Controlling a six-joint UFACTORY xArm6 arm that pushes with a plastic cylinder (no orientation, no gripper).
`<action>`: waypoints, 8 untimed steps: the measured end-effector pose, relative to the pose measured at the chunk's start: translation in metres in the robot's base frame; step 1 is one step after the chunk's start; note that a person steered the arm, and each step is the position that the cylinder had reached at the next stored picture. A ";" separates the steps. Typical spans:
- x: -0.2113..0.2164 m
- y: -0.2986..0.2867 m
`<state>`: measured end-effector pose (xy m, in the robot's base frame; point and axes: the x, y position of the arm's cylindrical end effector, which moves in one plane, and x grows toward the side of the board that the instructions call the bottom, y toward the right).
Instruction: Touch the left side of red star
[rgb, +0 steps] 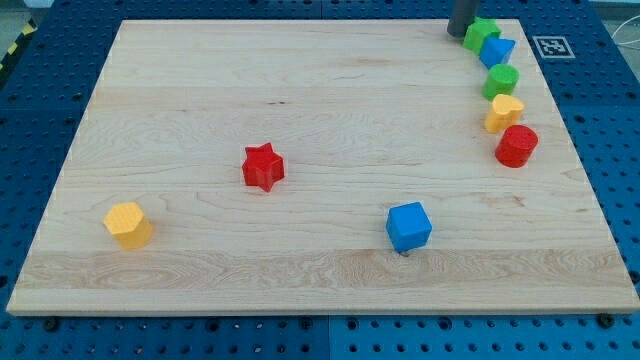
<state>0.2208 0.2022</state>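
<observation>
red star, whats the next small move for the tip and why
Probably slide my tip toward the view's lower left, aiming for bare board just left of the red star. My tip sits at the view's top right beside the green block, far from the star, and the wooden board between looks free of blocks.

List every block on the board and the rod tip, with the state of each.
red star: alone, untouched
yellow block: alone, view's left
blue cube: alone
green, blue, green, yellow, red blocks: column, view's right
my tip: view's top, beside top green block
</observation>
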 end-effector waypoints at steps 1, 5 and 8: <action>0.000 0.002; 0.040 -0.059; 0.142 -0.272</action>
<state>0.3632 -0.0698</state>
